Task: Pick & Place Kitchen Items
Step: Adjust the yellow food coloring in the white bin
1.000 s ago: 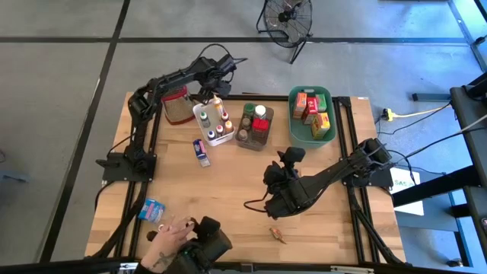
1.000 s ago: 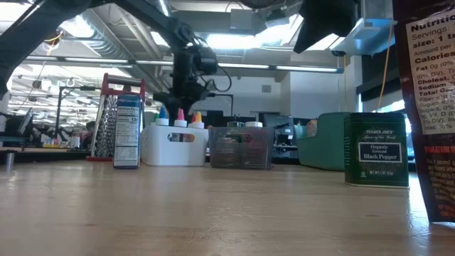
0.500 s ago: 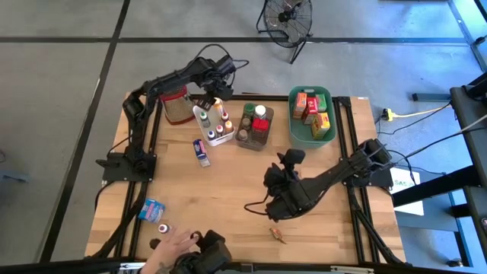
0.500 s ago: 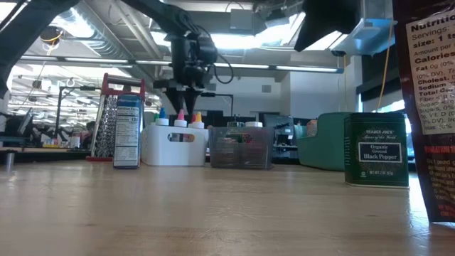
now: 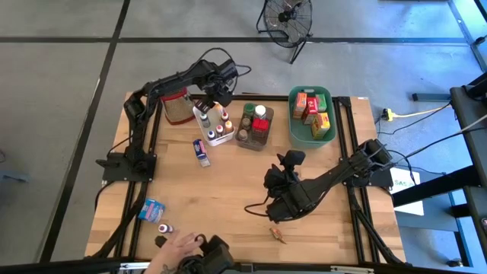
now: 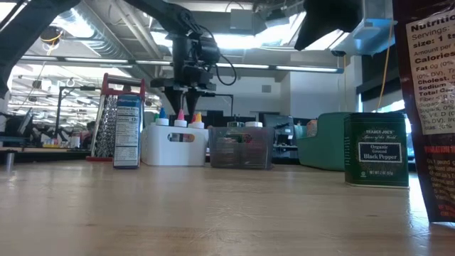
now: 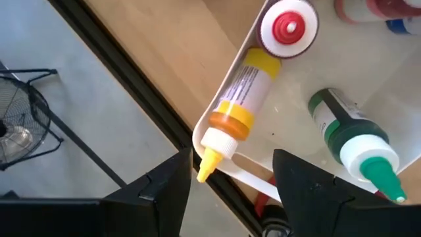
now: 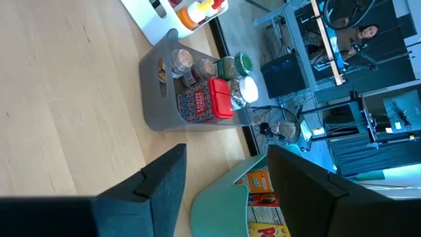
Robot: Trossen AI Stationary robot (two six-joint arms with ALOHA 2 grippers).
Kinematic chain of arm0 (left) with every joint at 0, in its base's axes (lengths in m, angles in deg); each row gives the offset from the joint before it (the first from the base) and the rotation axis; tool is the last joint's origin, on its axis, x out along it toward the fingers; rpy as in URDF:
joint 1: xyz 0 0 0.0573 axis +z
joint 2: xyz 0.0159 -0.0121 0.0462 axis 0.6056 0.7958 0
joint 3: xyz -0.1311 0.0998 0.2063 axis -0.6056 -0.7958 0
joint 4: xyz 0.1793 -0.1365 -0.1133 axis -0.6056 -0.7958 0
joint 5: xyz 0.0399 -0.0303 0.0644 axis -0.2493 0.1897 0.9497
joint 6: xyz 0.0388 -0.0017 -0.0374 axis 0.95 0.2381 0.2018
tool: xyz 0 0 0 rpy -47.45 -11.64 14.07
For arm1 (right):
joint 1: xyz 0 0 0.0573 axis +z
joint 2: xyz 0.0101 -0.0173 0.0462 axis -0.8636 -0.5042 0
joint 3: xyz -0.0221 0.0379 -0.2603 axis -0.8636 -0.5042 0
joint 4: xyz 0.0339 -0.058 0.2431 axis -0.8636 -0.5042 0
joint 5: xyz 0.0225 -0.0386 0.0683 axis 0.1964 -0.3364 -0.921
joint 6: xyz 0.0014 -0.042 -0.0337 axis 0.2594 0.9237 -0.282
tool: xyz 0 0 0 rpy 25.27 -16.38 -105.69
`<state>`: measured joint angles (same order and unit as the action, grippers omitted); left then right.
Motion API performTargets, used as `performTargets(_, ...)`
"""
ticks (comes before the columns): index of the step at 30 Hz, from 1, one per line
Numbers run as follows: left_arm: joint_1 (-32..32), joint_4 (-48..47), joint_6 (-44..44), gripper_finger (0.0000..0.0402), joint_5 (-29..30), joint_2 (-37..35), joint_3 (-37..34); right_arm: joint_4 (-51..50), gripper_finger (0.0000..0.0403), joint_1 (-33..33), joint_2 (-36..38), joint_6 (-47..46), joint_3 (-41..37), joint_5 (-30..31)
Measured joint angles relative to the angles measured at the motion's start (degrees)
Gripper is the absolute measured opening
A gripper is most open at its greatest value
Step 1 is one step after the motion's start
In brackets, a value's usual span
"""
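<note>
Left arm poised over the white bottle tub

High view: the left gripper (image 5: 211, 94) hung, jaws apart and empty, over the white plastic tub (image 5: 199, 120) of small coloured-cap bottles (image 5: 221, 129) at upper centre; the right gripper (image 5: 275, 207), jaws apart, hovered lower right. Low view: left arm pointed straight down. Left wrist view: a yellow-capped bottle (image 7: 235, 112) lay between its fingers (image 7: 308, 185).

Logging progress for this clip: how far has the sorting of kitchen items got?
Mostly done: the white tub holds small bottles, the grey tub jars, the green tub boxes. In hand: the left pincer hovers open above the white tub, holding nothing; the right pincer waits open mid-table. Left: a blue box and a small bottle near a person's hand.
</note>
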<state>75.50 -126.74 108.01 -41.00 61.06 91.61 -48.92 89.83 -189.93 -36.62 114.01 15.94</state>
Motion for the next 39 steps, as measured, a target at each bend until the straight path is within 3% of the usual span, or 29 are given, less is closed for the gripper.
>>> performTargets(26, 0.11, 0.48, -0.11, 0.0207, -0.99, 2.69, -0.07, -0.03, 0.0213, 0.00, 0.00, 0.11, -0.02, -0.18)
performTargets(34, 0.60, 1.19, -9.75, 0.0207, -3.78, 2.69, -0.07, -0.14, 0.0213, 0.00, 0.00, 0.01, -0.02, -0.18)
performTargets(39, 1.05, 0.79, -7.32, 0.0207, -3.11, 2.69, -0.07, -0.14, 0.0213, 0.00, 0.00, 0.01, -0.02, -0.17)
